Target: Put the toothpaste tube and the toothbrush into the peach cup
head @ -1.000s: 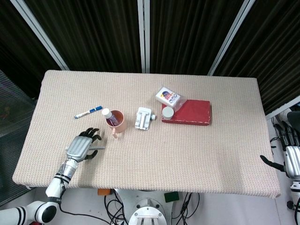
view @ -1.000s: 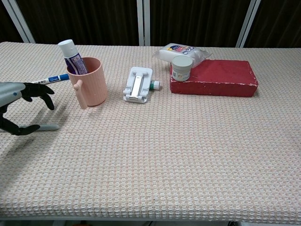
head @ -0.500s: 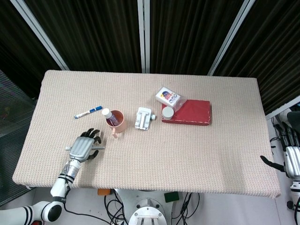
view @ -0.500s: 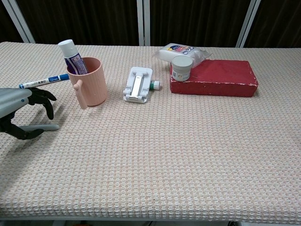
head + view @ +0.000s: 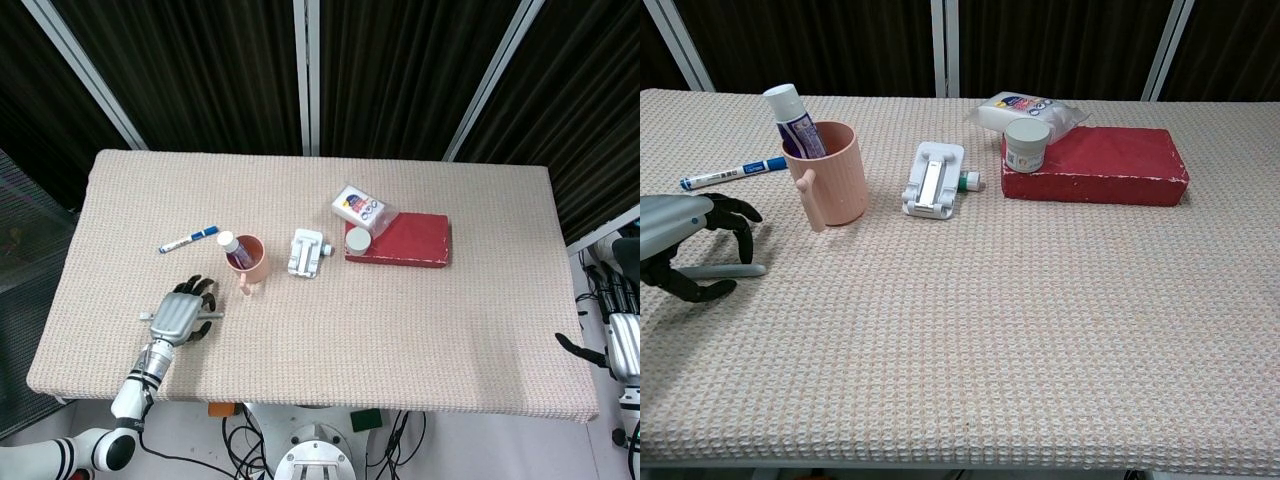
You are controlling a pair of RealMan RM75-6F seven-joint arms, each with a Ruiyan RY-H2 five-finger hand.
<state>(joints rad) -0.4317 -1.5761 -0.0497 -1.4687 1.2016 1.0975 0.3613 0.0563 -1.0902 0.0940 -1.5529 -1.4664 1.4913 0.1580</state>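
The peach cup stands left of the table's middle, with the toothpaste tube upright inside it, cap up. The grey toothbrush lies flat on the mat in front and to the left of the cup. My left hand hovers low over its handle, fingers arched on the far side and thumb on the near side, not closed on it. My right hand hangs off the table's right edge, holding nothing.
A blue-and-white marker lies behind my left hand. A white plastic holder sits right of the cup. Further right are a red block, a small jar and a white packet.
My left hand has sunk lower over the toothbrush, fingers curling further around it. The toothbrush and cup have not moved.
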